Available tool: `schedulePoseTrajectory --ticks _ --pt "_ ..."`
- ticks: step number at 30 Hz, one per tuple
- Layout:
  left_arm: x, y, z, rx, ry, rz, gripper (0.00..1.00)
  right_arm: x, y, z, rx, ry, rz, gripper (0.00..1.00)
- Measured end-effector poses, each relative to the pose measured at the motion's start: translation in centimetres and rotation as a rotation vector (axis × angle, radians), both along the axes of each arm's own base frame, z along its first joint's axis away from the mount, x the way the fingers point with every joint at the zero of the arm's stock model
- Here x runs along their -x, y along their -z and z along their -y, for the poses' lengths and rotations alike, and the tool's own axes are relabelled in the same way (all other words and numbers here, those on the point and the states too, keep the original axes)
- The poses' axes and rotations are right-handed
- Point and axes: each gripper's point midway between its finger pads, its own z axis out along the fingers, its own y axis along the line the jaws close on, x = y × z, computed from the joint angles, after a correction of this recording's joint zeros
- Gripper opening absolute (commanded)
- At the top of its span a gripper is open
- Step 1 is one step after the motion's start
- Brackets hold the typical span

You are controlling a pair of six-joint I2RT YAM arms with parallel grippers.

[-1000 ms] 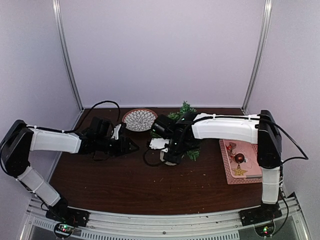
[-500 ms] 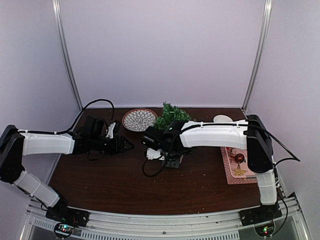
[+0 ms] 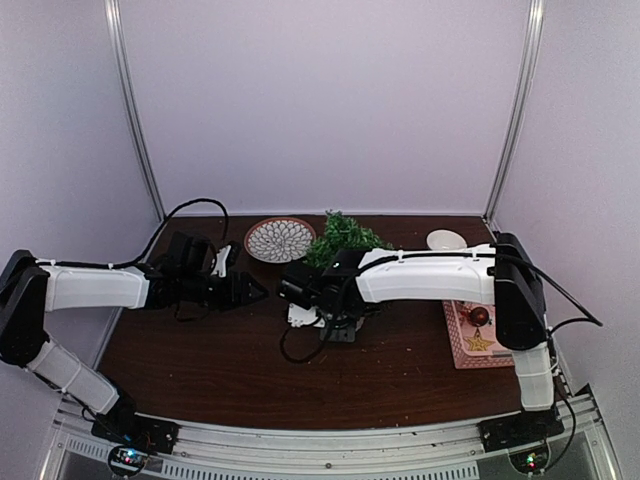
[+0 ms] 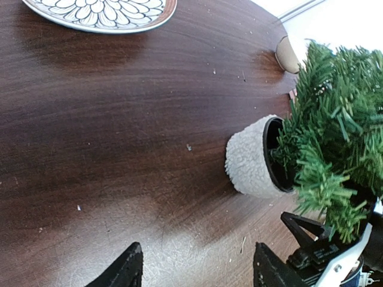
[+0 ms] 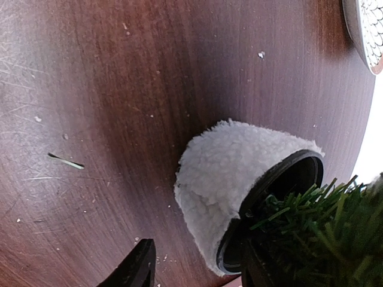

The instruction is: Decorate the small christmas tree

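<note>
tree: small christmas tree [image 3: 343, 232] stands upper middle of the top view in a fuzzy white pot [image 5: 230, 173]
right gripper [image 5: 194, 266]: jaws apart, nothing held, tips right beside the pot
left gripper [image 4: 194, 269]: jaws apart, empty
risk: imo a finger clips the pot, tree tips

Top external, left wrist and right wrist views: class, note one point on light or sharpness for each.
Top external: even, soft light, but the small christmas tree shows little detail. Left wrist: crisp wood grain, pale sheen on the table, background blown white top right. Right wrist: fleecy pot sharp, nearest needles blurred.
</note>
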Motion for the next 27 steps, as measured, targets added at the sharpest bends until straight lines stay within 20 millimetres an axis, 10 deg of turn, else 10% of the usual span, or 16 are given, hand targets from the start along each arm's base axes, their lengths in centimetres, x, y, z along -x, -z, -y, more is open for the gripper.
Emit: schedulePoseTrajectory --ticks 11,27 --pt "0.0 0.0 0.0 -0.001 0.000 -0.002 0.70 1.4 -1.8 -1.1 -0.033 -0.028 0.043 0.58" --pt "0.7 -1.9 -0.7 -0.012 0.006 0.020 0.81 7.8 -13.5 -0.4 -0.528 -0.074 0.018 0.60"
